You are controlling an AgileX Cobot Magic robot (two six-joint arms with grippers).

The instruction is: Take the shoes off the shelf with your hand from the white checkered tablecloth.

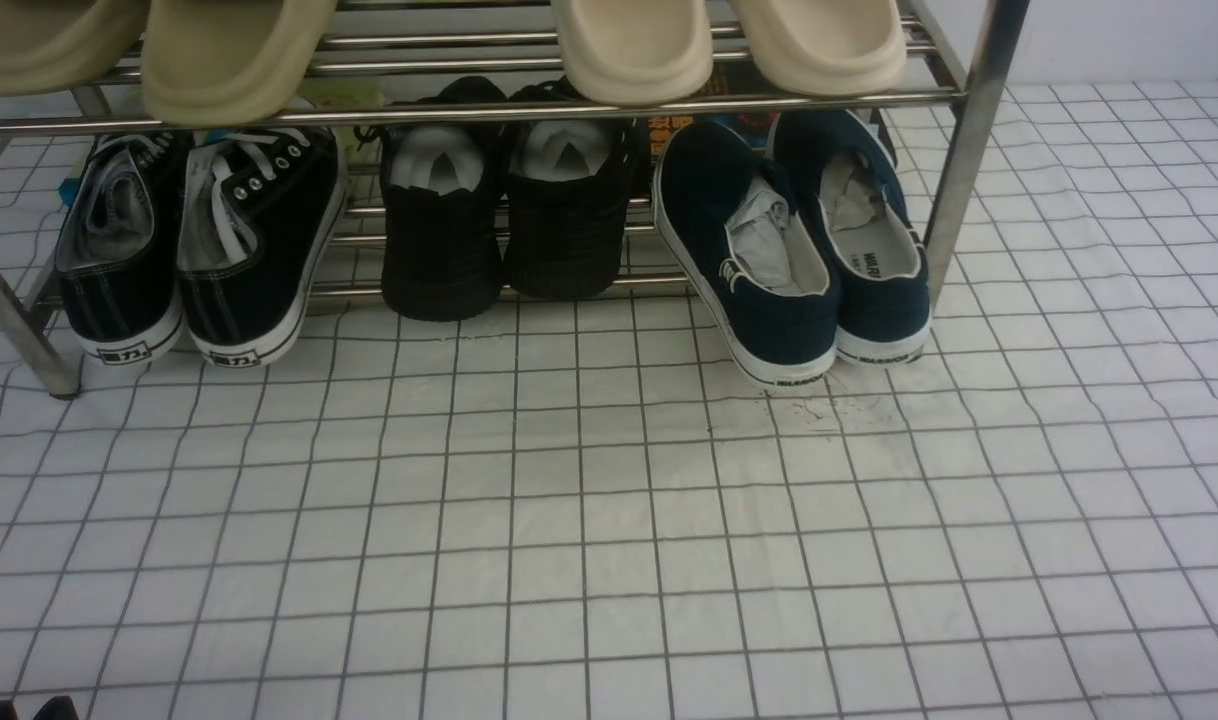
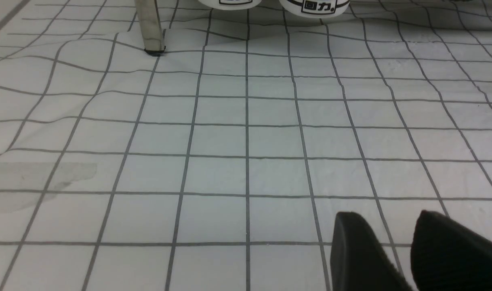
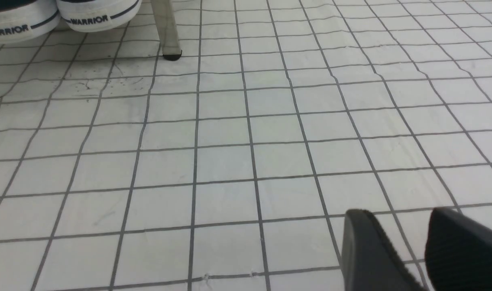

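Note:
The navy-blue slip-on shoes (image 1: pixel 784 290) sit at the right end of the shelf's lower tier, heels toward me and down at the white checkered tablecloth (image 1: pixel 609 520). Crumpled paper fills them. Their white "WARRIOR" heels (image 3: pixel 94 16) show in the right wrist view beside a steel leg (image 3: pixel 167 32) of the shelf (image 1: pixel 969 150). My right gripper (image 3: pixel 397 214) is open and empty low over the cloth, well short of the shoes. My left gripper (image 2: pixel 387 218) is open and empty too; only its tips (image 1: pixel 27 708) show at the front view's bottom left.
Black lace-up sneakers (image 1: pixel 199 240) stand at the lower tier's left, their heels (image 2: pixel 314 6) near the left leg (image 2: pixel 151 28). All-black shoes (image 1: pixel 509 210) stand in the middle. Beige slippers (image 1: pixel 229 50) lie on the upper tier.

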